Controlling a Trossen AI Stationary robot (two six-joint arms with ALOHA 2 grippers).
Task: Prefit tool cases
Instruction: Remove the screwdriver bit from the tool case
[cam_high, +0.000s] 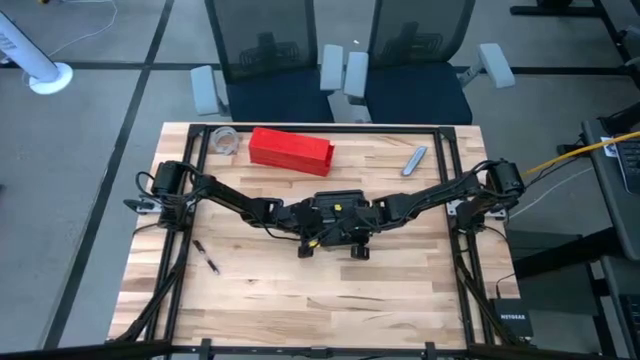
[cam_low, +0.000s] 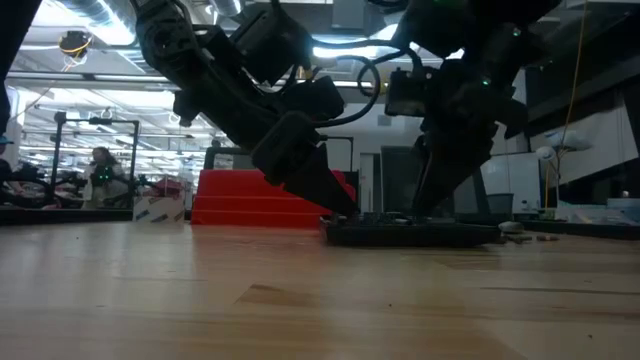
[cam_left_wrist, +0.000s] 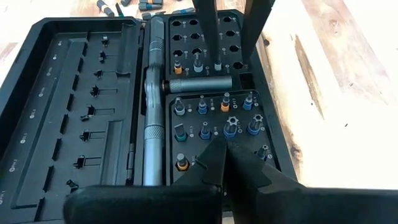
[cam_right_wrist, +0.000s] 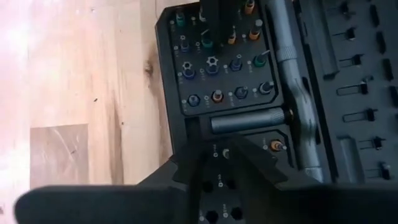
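Handling notes, tool case prefit:
case location: black tool case (cam_left_wrist: 81, 106) lies open and flat at mid-counter (cam_high: 300, 310), both halves spread, between the two arms; red box (cam_high: 290, 148) sits well apart toward the far edge.
contents: socketed half holds coloured bits (cam_left_wrist: 231, 127) standing in a grid, a ratchet handle (cam_left_wrist: 152, 118) along the hinge side, a short barrel piece (cam_left_wrist: 199, 84) across the middle; several sockets near the right hand are empty. Other half is moulded slots, nothing in them as far as I can see.
left hand: left hand (cam_left_wrist: 222, 149) fingers together, tip down over the bit rows, touching or just above them, can't tell which. Holding nothing I can see.
right hand: right hand (cam_right_wrist: 214, 155) over the empty-socket end, fingers narrowed to a small gap; can't tell whether a bit sits between them.
stiffness: looks like rigid plastic shell, light, hinge is the weak line.
slip: smooth case on smooth wood, likely slides if pushed sideways; pin one half before pressing.
bits: small, hard, probably slick; grip on the shank, keep upright.
grasp point for case: outer rim of a half, not the socket grid.
risk: tipping seated bits with a finger.
loose items: stray bits (cam_left_wrist: 146, 6) on the counter beyond the case.
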